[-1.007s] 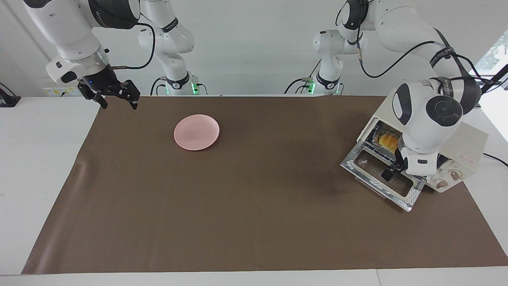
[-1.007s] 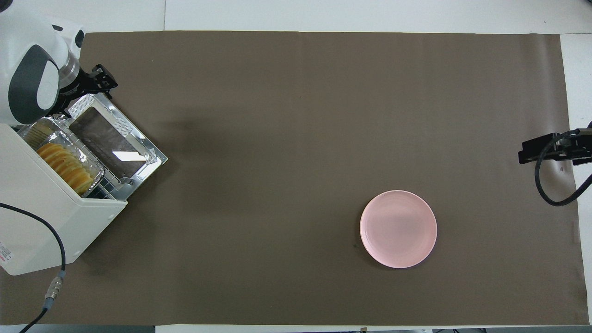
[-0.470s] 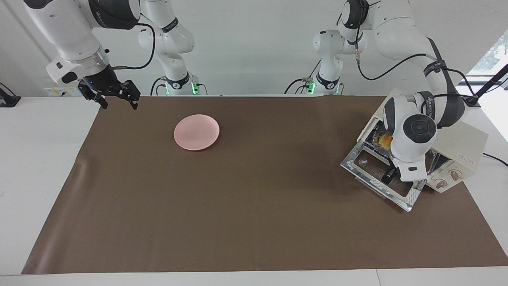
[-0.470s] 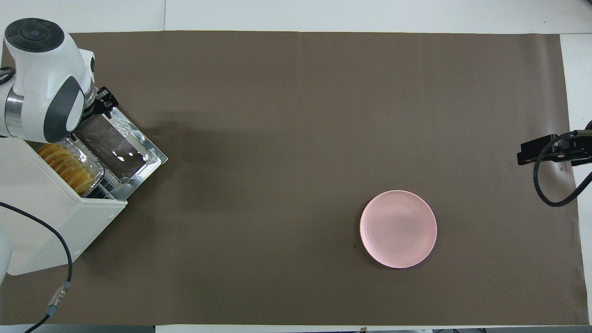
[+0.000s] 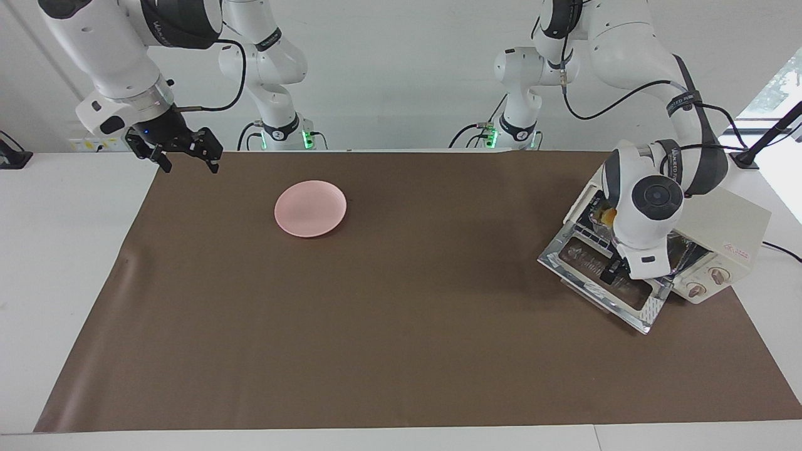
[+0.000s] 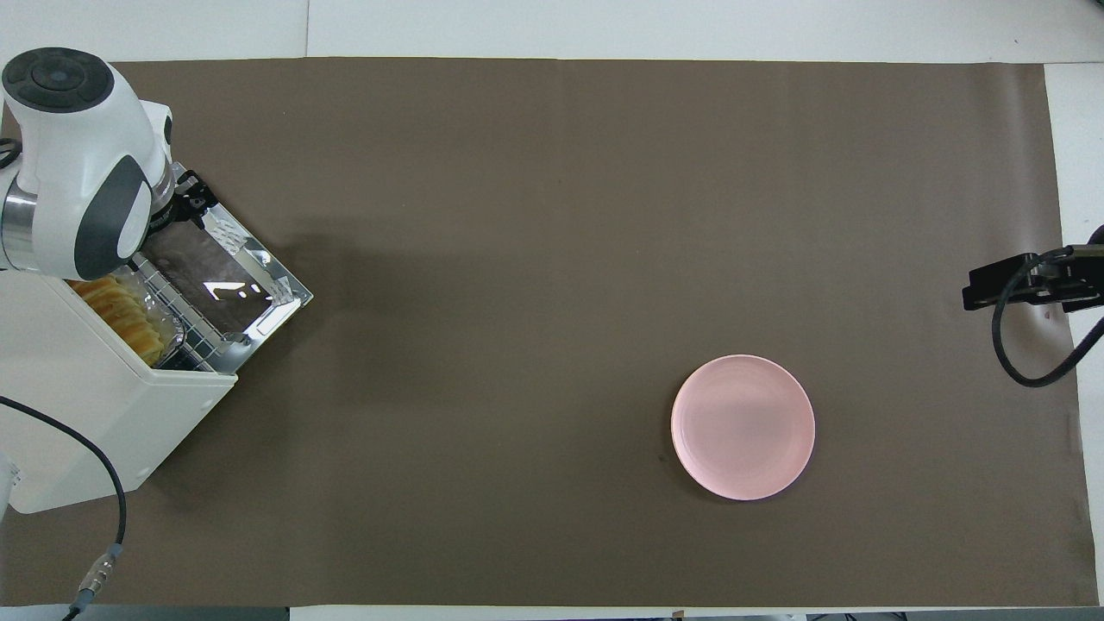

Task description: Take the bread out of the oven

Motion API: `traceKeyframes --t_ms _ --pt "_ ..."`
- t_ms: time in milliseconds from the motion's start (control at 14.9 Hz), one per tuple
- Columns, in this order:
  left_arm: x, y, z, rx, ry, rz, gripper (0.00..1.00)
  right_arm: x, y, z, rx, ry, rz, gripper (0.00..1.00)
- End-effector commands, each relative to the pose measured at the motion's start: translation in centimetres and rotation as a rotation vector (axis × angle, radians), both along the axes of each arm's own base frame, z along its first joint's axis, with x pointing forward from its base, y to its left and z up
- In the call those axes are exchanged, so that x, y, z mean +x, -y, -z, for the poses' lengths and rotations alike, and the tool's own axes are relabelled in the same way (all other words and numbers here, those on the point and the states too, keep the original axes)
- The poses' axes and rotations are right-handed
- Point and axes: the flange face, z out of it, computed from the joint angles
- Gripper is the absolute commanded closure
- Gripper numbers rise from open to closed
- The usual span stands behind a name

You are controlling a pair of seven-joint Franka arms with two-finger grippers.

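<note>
Both claws open; both views show bread point(image 6: 121, 315) in oven point(image 6: 103, 414) below left claw point(image 5: 613, 270).

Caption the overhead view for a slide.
Left end effector over the open oven door, bread still inside; pink plate waits.

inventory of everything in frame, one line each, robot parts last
oven: 1, cream-white, door dropped open, at the left arm's end of the table
bread: 1, golden-yellow, in the foil tray
foil tray: 1, silver, on the oven rack
plate: 1, pink, toward the right arm's end
mat: 1, brown, covers the table
left gripper: 1, black, open, over the oven door
right gripper: 1, black, open, waiting over the mat's edge
</note>
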Motion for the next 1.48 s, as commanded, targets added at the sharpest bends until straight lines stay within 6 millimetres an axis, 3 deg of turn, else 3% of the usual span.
traceKeyframes --t_ms 0,134,537,805,872,1007,1074,1275,1409 --pt "0.1 -0.9 -1.0 0.026 0.02 -0.002 0.0 -0.9 0.3 0.0 0.004 -0.005 -0.023 0.0" --pt "0.2 -1.2 -1.1 0.025 0.018 0.002 0.0 -0.9 0.3 0.0 0.003 -0.005 -0.023 0.0" --pt "-2.7 -2.0 1.8 0.019 -0.055 0.055 0.0 -1.0 0.1 0.0 0.003 -0.006 -0.026 0.0" --pt "-2.7 -1.9 2.2 0.01 -0.025 0.056 0.0 -1.0 0.1 -0.1 0.003 -0.005 -0.023 0.0" --pt "-2.6 -1.8 2.2 0.007 -0.015 0.061 0.24 -1.0 0.1 -0.1 0.003 -0.006 -0.023 0.0" --pt "-2.6 -1.6 2.3 0.007 -0.017 0.069 0.88 -1.0 0.3 -0.1 0.003 -0.006 -0.02 0.0" --pt "-2.6 -1.6 2.3 0.006 -0.02 0.078 1.0 -1.0 0.3 -0.1 0.003 -0.006 -0.02 0.0" --pt "-2.1 -1.1 1.6 0.002 -0.017 0.117 1.0 -1.0 0.2 -0.1 0.004 -0.006 -0.022 0.0" --pt "-0.9 -0.1 -0.3 -0.007 0.016 0.134 1.0 -1.0 0.3 -0.1 0.003 -0.006 -0.02 0.0"
